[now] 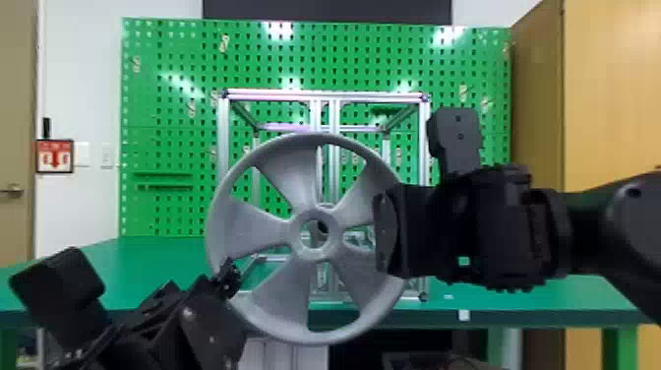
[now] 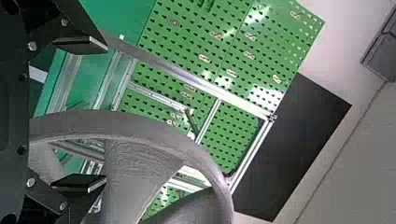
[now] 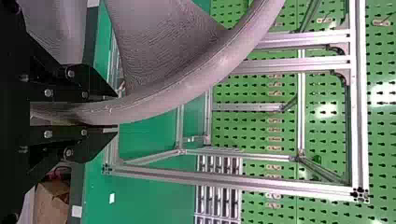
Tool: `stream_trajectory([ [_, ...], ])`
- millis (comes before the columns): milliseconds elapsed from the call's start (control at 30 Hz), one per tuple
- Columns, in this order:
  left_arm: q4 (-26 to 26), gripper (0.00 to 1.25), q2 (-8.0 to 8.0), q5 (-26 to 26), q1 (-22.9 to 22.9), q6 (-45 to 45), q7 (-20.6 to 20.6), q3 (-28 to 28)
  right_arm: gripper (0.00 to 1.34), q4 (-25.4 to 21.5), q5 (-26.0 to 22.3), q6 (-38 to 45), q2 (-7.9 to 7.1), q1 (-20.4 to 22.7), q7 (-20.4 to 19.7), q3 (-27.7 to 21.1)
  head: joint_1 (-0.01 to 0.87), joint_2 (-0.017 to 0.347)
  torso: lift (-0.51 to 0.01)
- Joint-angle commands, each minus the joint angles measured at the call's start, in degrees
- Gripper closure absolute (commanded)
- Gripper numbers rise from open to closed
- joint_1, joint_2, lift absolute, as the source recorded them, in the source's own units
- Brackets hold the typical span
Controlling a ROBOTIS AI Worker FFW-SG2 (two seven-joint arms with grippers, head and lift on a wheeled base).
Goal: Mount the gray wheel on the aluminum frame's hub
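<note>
Green pegboard (image 1: 167,113), behind green desk (image 1: 147,275). Aluminum frame (image 1: 224,147): standing on desk. Gray wheel (image 1: 255,229): upright before frame, lower rim overlapping desk's front edge; right side clamped by right gripper (image 1: 388,233). Left gripper (image 1: 228,278): fingers spread wide, at rim's lower left.

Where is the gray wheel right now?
In the head view, the gray wheel is upright near the center, in front of the aluminum frame, its right rim held by the right pincer and its lower-left rim at the open left pincer.
</note>
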Motion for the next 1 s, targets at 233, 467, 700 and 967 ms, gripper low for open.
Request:
stream_trajectory([
  [233, 5.41, 0.31, -0.67, 0.08, -3.31, -0.09, 0.00, -1.50, 1.05, 0.00, 0.09, -0.18, 0.07, -0.23, 0.00, 0.13, -0.005, 0.006, -0.499],
  [467, 6.91, 0.43, -0.94, 0.16, -4.80, -0.09, 0.00, -2.56, 1.05, 0.00, 0.27, -0.18, 0.16, -0.23, 0.18, 0.21, -0.005, 0.006, -0.499],
  [700, 6.82, 0.50, -1.03, 0.52, -5.86, -0.35, 0.00, -4.14, 1.05, 0.00, 0.80, -0.27, 0.07, -0.14, 0.53, 0.48, -0.005, 0.006, -0.499],
  [967, 5.76, 0.54, -1.11, -0.80, -6.30, -1.14, 0.00, -4.93, 1.05, 0.27, 1.24, -0.36, 0.07, -0.05, 0.88, 0.65, -0.005, 0.006, -0.499],
])
